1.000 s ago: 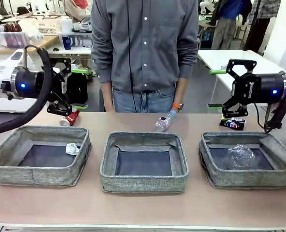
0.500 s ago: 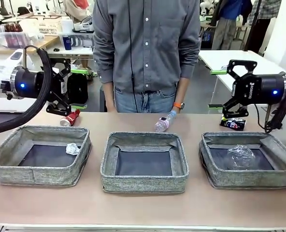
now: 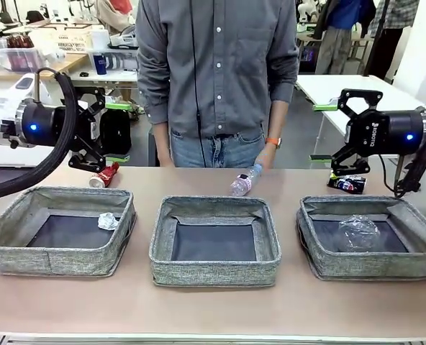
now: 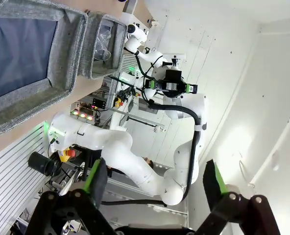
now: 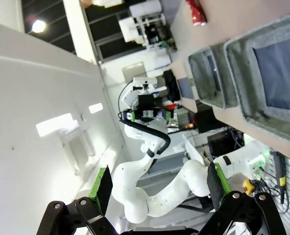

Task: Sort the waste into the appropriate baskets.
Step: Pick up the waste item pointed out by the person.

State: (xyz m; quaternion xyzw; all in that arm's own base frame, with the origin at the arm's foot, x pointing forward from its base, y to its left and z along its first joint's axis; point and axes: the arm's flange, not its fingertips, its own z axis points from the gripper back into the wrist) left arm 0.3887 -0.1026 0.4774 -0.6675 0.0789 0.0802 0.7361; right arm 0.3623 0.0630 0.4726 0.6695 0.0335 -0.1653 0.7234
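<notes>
Three grey woven baskets stand in a row: left, middle, right. A crumpled white paper ball lies in the left one and a crumpled clear plastic wrap in the right one. Behind them on the table lie a crushed red can, a clear bottle with a pink label and a dark multicoloured can. My left gripper hovers open above the red can. My right gripper hovers open above the dark can. Both wrist views show empty, spread fingers.
A person in a grey shirt stands at the far edge, one hand hanging just above the bottle. The right wrist view catches the red can and two baskets. In front of the baskets is bare table.
The person's hand and wrist have risen slightly above the bottle. Both arms and all the litter stay where they were.
</notes>
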